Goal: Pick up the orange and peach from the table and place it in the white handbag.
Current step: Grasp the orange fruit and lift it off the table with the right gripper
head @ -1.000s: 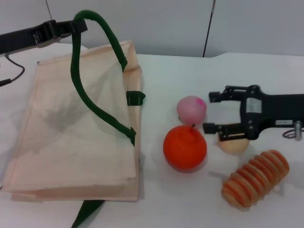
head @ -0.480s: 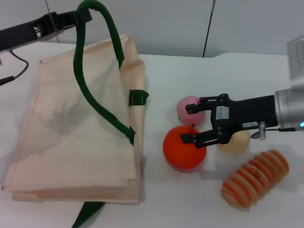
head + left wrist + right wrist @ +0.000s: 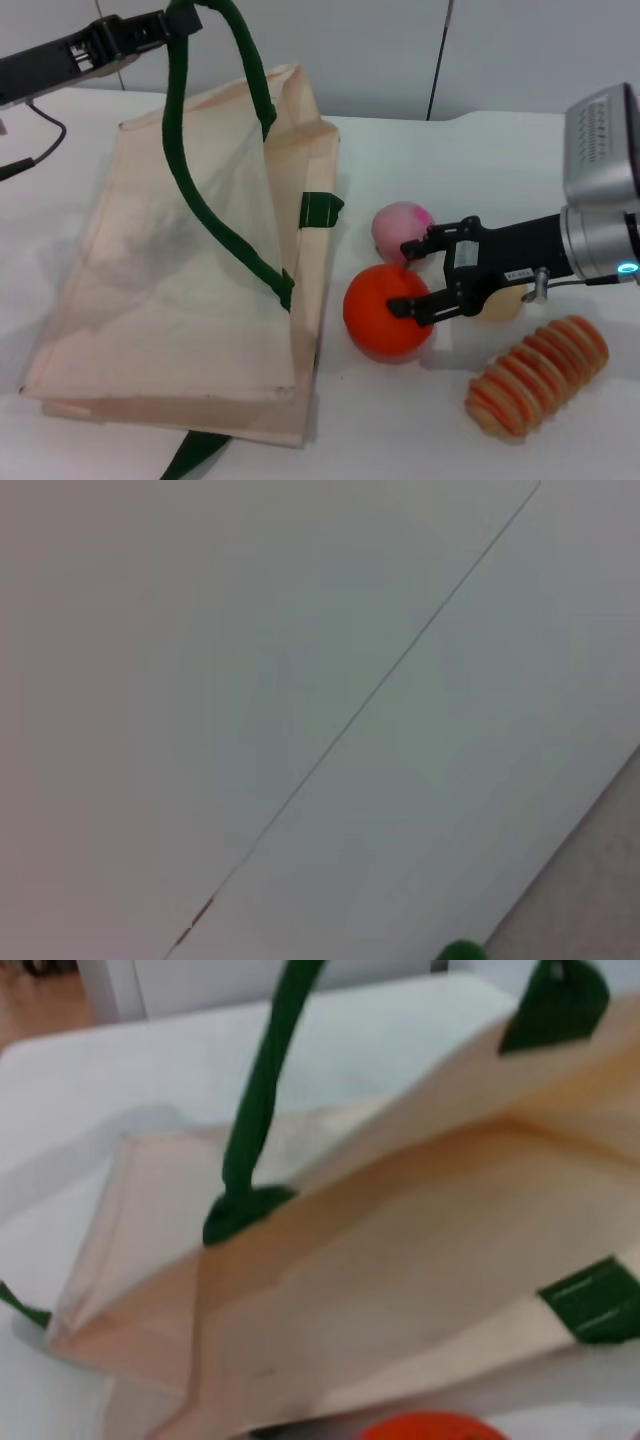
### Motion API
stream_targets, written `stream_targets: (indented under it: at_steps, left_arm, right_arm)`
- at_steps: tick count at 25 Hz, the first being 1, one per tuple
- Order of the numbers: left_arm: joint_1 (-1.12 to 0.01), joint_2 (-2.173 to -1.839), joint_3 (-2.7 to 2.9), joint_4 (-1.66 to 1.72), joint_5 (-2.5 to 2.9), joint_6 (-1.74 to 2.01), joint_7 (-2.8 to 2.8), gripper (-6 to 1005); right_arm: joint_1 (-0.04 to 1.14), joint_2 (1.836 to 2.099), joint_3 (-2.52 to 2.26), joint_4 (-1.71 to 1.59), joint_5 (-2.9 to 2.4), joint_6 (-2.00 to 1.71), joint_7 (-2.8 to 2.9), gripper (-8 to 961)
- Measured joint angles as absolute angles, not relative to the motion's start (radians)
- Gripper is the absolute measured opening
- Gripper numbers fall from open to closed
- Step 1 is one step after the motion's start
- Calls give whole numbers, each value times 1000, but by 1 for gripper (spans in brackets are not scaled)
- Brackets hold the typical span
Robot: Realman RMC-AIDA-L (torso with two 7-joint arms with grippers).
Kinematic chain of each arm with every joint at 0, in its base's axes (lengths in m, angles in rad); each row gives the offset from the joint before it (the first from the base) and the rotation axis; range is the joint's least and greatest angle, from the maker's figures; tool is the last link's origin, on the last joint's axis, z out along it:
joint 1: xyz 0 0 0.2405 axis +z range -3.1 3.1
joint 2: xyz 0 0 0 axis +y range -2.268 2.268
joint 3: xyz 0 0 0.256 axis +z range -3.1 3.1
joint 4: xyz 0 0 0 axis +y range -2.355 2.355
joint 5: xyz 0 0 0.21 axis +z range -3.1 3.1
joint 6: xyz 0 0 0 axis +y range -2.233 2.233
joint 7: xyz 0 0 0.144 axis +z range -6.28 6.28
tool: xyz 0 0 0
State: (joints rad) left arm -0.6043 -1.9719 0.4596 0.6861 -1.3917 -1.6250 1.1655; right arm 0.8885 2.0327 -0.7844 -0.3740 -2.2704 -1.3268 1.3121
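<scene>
The orange [image 3: 378, 318] lies on the table just right of the white handbag [image 3: 170, 290], with the pink peach [image 3: 396, 226] right behind it. My right gripper [image 3: 402, 277] is open and reaches in from the right. Its lower finger lies over the orange's top right, and its upper finger is near the peach. At the top left, my left gripper [image 3: 160, 27] is shut on the bag's dark green handle [image 3: 185, 150] and holds it up, so the bag's mouth gapes. The right wrist view shows the handbag [image 3: 400, 1260] close up and the orange's top [image 3: 430, 1427].
A pale tan round fruit [image 3: 503, 301] sits partly behind the right gripper. A ridged orange-and-tan striped piece [image 3: 537, 375] lies at the front right. The bag's second green handle [image 3: 195, 455] trails off at the front. A wall stands behind the table.
My right gripper has moved left from beside the tan fruit to over the orange. The left gripper has pulled the handle up and right, lifting the bag's near side and widening its mouth.
</scene>
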Motion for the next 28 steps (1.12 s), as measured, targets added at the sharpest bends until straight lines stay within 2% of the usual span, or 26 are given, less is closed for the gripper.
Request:
stream_targets:
  at_steps: [19,24,28]
  left_arm:
    - [-569,-1979,456,686,-1503,-1648,1191,121]
    - [-551,-1982,456,686,-1535,-1648,1199,122]
    - [-549,-1983,456,686,-1537,-1648,1201,122]
  right_arm:
    - [926,2034,-871,-325,-2264,-1272,1351,842]
    - [927,2034,-871,-325,-2263,-1272,1351,654]
    - [927,2034,-872,-325,-2265,-1279,1351,545]
